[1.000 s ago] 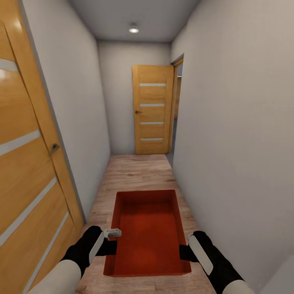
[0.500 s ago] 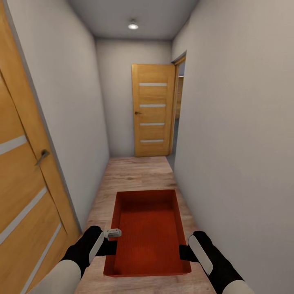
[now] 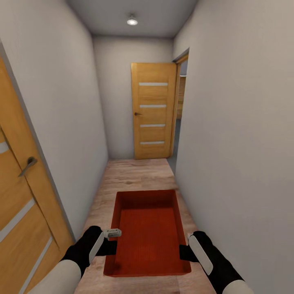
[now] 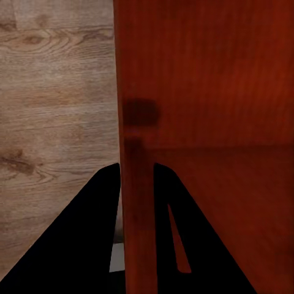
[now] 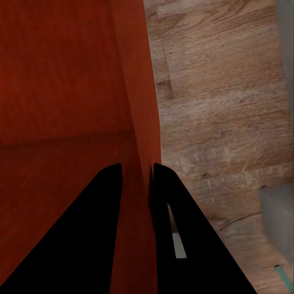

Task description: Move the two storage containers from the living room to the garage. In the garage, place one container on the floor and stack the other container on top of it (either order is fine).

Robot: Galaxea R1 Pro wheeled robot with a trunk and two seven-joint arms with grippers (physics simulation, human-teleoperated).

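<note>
Grippers are seen clamped on opposite long walls of one orange-red rectangular plastic storage container (image 3: 148,232): the left gripper (image 3: 109,246) is closed over its left wall, one finger inside and one outside, and the right gripper (image 3: 183,252) is closed the same way over its right wall. In the left wrist view the left gripper (image 4: 137,184) straddles the thin red wall, as does the right gripper (image 5: 137,184) in the right wrist view. The container is held level above light wood plank flooring (image 3: 134,175), its ribbed bottom bare. A narrow corridor with grey-white walls (image 3: 228,134) is shown around it. A wooden door with pale horizontal strips (image 3: 152,110) stands at the far end, beside an open doorway, and another such door with a lever handle (image 3: 24,204) lies at the near left. A round ceiling lamp (image 3: 132,21) is lit overhead.
</note>
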